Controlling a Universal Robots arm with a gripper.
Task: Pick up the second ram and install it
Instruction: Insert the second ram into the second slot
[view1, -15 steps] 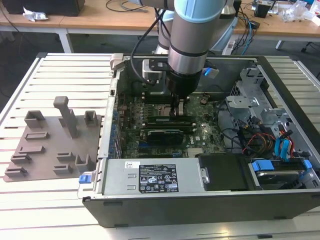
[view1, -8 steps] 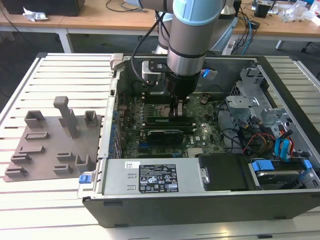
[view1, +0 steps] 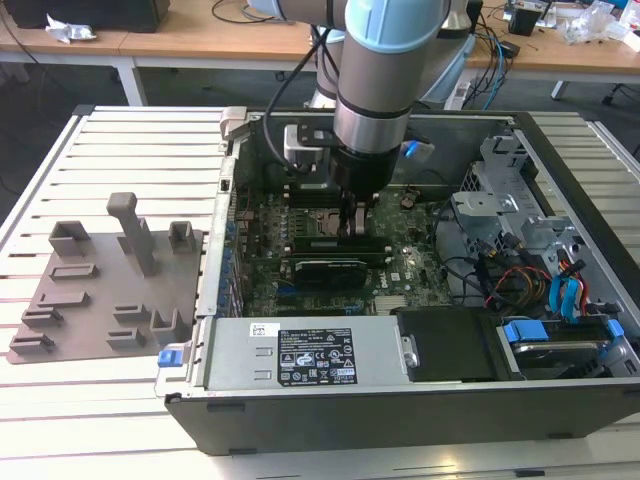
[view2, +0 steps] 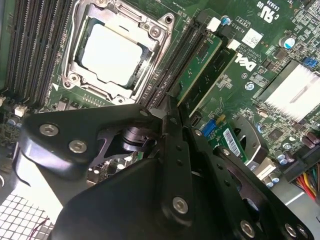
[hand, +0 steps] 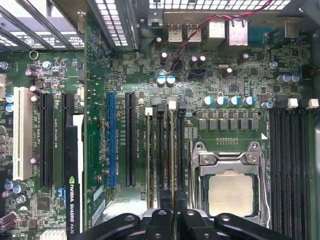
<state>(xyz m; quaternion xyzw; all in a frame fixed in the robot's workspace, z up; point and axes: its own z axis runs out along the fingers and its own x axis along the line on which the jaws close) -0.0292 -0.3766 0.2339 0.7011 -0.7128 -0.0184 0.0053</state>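
second ram (hand: 172, 155) is seen edge-on, standing in a memory slot beside the cpu socket (hand: 231, 187), inside the open computer case (view1: 400, 395) that rests on the slatted surface (view1: 120, 150). another green stick (hand: 148, 155) is seated in a nearby slot. the end effector (hand: 172, 210) is closed on the second ram's top edge. the board is judged light, thin, stiff and fragile; it is best held by its long bare edges, away from the chips.
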